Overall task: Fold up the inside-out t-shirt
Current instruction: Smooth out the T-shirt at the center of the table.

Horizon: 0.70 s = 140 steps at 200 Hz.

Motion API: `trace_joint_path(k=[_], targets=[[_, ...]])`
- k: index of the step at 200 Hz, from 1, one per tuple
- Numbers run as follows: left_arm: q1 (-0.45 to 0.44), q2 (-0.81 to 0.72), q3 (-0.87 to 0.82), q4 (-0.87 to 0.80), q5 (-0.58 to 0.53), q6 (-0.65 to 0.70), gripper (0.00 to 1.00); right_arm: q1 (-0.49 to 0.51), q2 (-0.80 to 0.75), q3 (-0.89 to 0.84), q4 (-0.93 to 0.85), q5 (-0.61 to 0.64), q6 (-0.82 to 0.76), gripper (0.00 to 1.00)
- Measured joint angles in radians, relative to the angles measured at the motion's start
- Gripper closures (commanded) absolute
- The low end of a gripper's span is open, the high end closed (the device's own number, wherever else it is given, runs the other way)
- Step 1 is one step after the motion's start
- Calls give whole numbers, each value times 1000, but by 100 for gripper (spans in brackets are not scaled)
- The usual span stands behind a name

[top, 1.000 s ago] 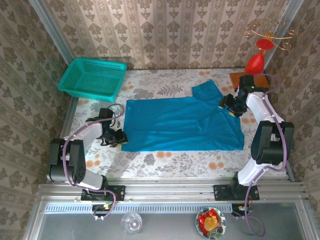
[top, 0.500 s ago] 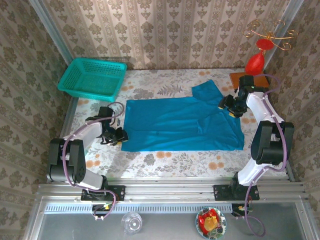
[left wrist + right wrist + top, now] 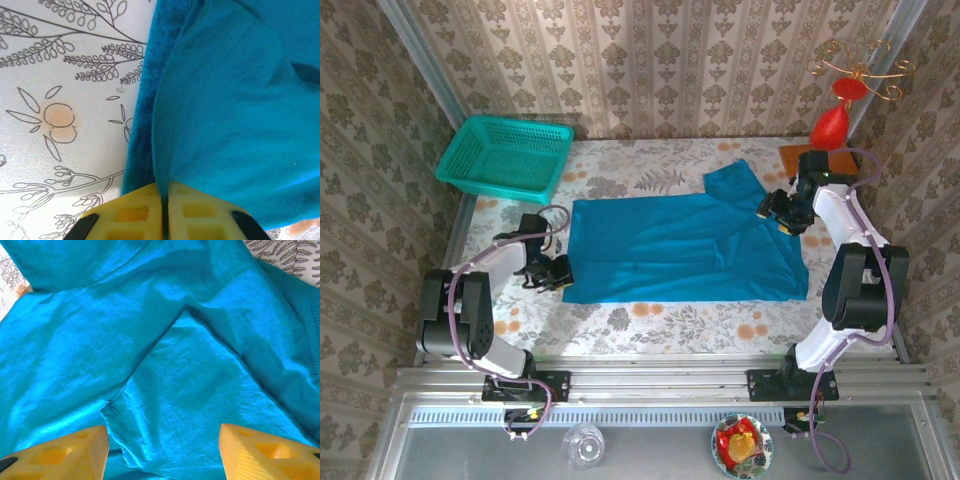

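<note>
- The inside-out t-shirt (image 3: 680, 250) lies spread flat across the middle of the table (image 3: 650, 320). Its hem end is toward the left arm, and one sleeve points to the far edge by the right arm. It is close to the teal basket (image 3: 505, 155).
- Handling, my read: light and limp, with no stiffness. It will sag and drag behind whatever corner I lift, and a shallow pinch could catch one layer only.
- The best holds look to be the hemmed edges and corners, taking both layers together.
- Left gripper (image 3: 164, 192): the jaws are pressed together at the near-left hem corner. The doubled edge of the fabric runs straight into the seam between them, so I take it as clamped on the shirt.
- Right gripper (image 3: 162, 450): the jaws stand apart and hold nothing, over the sleeve and shoulder area. Fabric lies between the fingers; I cannot tell whether they touch it.
</note>
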Motion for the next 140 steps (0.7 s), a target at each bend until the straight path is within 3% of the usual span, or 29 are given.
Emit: trace_joint_path(k=[61, 140], targets=[[-2, -89, -8, -15, -7, -5, 100, 0, 21, -42, 34, -47, 0, 39], [-2, -111, -60, -30, -23, -40, 100, -12, 198, -66, 120, -105, 1, 38]])
